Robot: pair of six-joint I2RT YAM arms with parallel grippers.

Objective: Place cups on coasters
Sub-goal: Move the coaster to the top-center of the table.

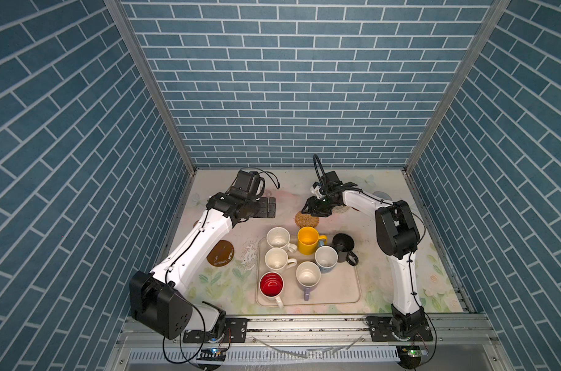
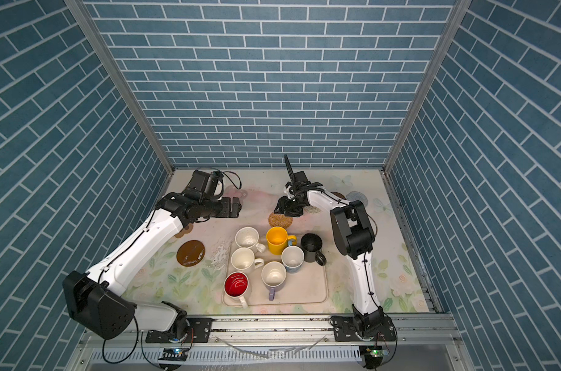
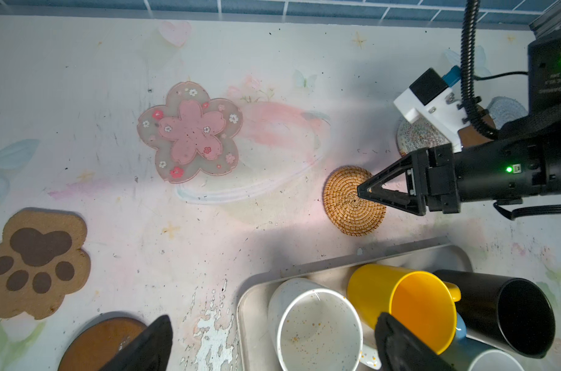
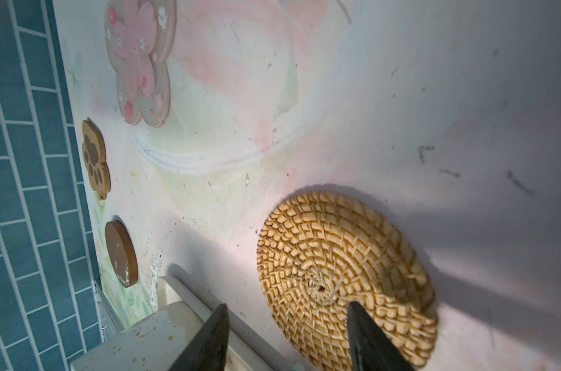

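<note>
- right gripper (image 3: 362, 192) half open, empty, hovering over rattan coaster (image 1: 306, 220).
- left gripper (image 1: 271, 207) wide open, empty, pink flower coaster (image 3: 189, 135) ahead of it.
- yellow cup (image 1: 308, 240) upright on tray (image 1: 346, 289), just base-side of rattan coaster. right arm is nearer, handle faces its side.

From up here the left arm (image 2: 144, 237) covers nearly all of the paw coaster (image 2: 186, 230), with just a tan sliver peeping out, and its wrist hides most of the pink flower coaster (image 2: 238, 192). The right arm (image 2: 321, 199) lies over the pale woven coaster (image 2: 314, 210). Behind it, a brown disc (image 2: 338, 194) and a grey-blue round (image 2: 357, 198) show only in part. In the left wrist view the nearer brown disc (image 3: 99, 340) and the light blue mug (image 3: 484, 353) run off the edge. In the right wrist view a speckled cream mug (image 4: 138, 347) is blurred and cropped.
</note>
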